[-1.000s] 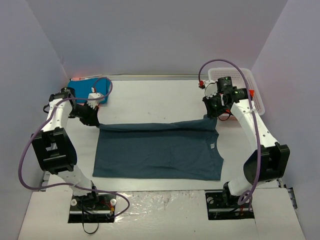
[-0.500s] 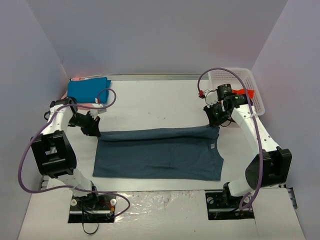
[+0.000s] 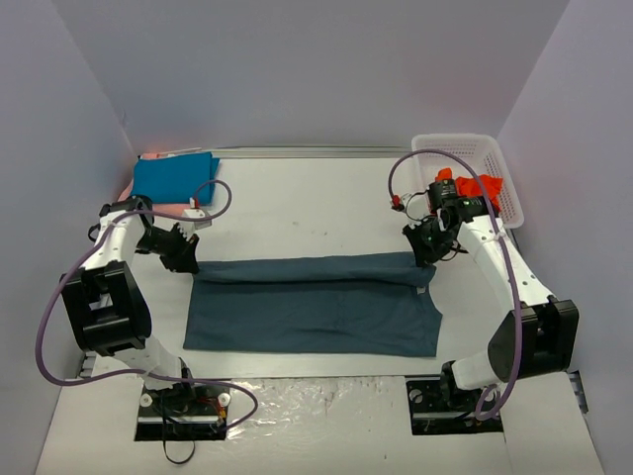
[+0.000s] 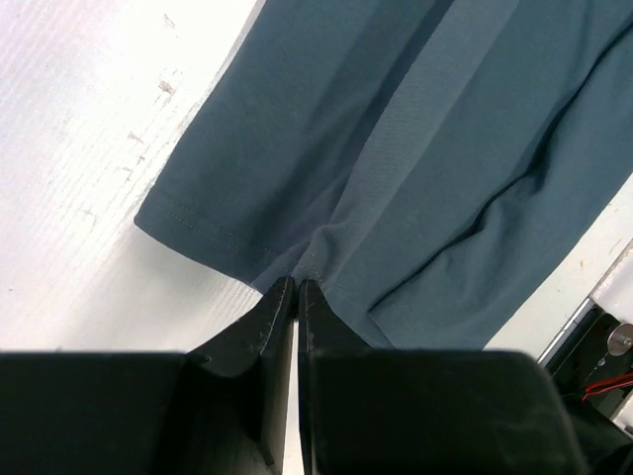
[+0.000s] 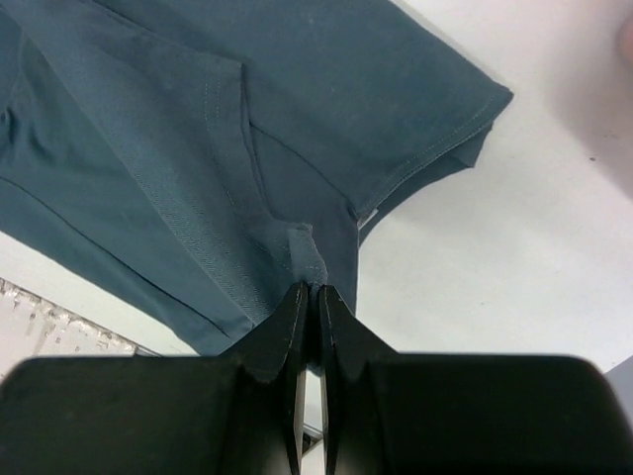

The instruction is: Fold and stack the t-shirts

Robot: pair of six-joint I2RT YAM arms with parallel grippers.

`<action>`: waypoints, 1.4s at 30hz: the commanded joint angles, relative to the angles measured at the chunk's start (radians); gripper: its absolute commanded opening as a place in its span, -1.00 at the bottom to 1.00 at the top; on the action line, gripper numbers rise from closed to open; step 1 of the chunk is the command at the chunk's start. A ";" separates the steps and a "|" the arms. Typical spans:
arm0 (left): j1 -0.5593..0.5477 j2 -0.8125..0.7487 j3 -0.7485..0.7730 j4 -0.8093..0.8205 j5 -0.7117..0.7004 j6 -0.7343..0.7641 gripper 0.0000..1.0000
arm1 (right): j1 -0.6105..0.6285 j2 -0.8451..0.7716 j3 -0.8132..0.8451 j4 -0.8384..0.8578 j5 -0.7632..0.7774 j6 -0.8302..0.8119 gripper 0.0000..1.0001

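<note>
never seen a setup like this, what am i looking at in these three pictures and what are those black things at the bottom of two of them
These are two robot arms bolted at the near edge of a white table. The wide picture is from a fixed camera above and behind them. The other two are from a camera on each wrist, so the black shapes are that arm's own two fingers. A dark blue-grey t-shirt lies on the table, its far part doubled over. The left gripper and the right gripper are each shut on a pinch of that cloth, one at each end of the fold. A folded teal t-shirt sits at the far left, and an orange-red one lies in the white basket at the far right.
</note>
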 commanded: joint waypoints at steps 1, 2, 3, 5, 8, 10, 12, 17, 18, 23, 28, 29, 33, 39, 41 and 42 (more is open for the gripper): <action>0.010 -0.047 -0.015 0.016 0.000 0.025 -0.95 | 0.011 -0.021 -0.026 -0.062 -0.020 -0.033 -1.00; 0.010 -0.047 -0.018 0.023 -0.004 0.022 -0.95 | 0.013 -0.019 -0.032 -0.064 -0.022 -0.036 -1.00; 0.010 -0.046 -0.021 0.029 -0.006 0.022 -0.95 | 0.014 -0.018 -0.043 -0.067 -0.022 -0.039 -1.00; 0.010 -0.043 -0.030 0.032 -0.007 0.027 -0.95 | 0.018 -0.013 -0.057 -0.069 -0.023 -0.045 -1.00; 0.010 -0.035 -0.038 0.032 -0.012 0.034 -0.95 | 0.022 -0.002 -0.084 -0.072 -0.037 -0.053 -0.97; 0.010 -0.027 -0.043 0.026 -0.013 0.043 -0.95 | 0.027 0.005 -0.101 -0.072 -0.043 -0.056 -0.93; 0.010 -0.018 -0.046 0.006 -0.015 0.063 -0.95 | 0.033 0.018 -0.112 -0.073 -0.060 -0.061 -0.76; 0.008 -0.003 -0.043 -0.083 0.011 0.181 -0.87 | 0.051 0.028 -0.138 -0.082 -0.082 -0.071 -0.53; 0.008 0.002 -0.041 -0.120 0.017 0.201 -0.84 | 0.053 0.030 -0.138 -0.085 -0.080 -0.073 -0.50; 0.008 0.028 -0.037 -0.215 0.026 0.309 -0.78 | 0.053 0.038 -0.118 -0.098 -0.069 -0.084 -0.35; 0.008 0.053 -0.029 -0.301 0.045 0.381 -0.79 | 0.053 0.071 -0.101 -0.096 -0.092 -0.101 -0.31; 0.008 0.056 -0.026 -0.318 0.049 0.387 -0.79 | 0.053 0.081 -0.097 -0.096 -0.102 -0.105 -0.31; 0.010 0.051 -0.027 -0.319 0.046 0.384 -0.80 | 0.054 0.150 -0.066 -0.090 -0.149 -0.134 -0.31; 0.019 0.037 -0.015 -0.324 0.103 0.363 -0.79 | 0.057 0.301 0.024 -0.067 -0.255 -0.173 -0.31; 0.023 0.034 -0.014 -0.313 0.117 0.338 -0.79 | 0.060 0.358 0.061 -0.067 -0.275 -0.187 -0.32; 0.025 0.028 -0.013 -0.307 0.120 0.326 -0.79 | 0.061 0.377 0.075 -0.067 -0.292 -0.190 -0.32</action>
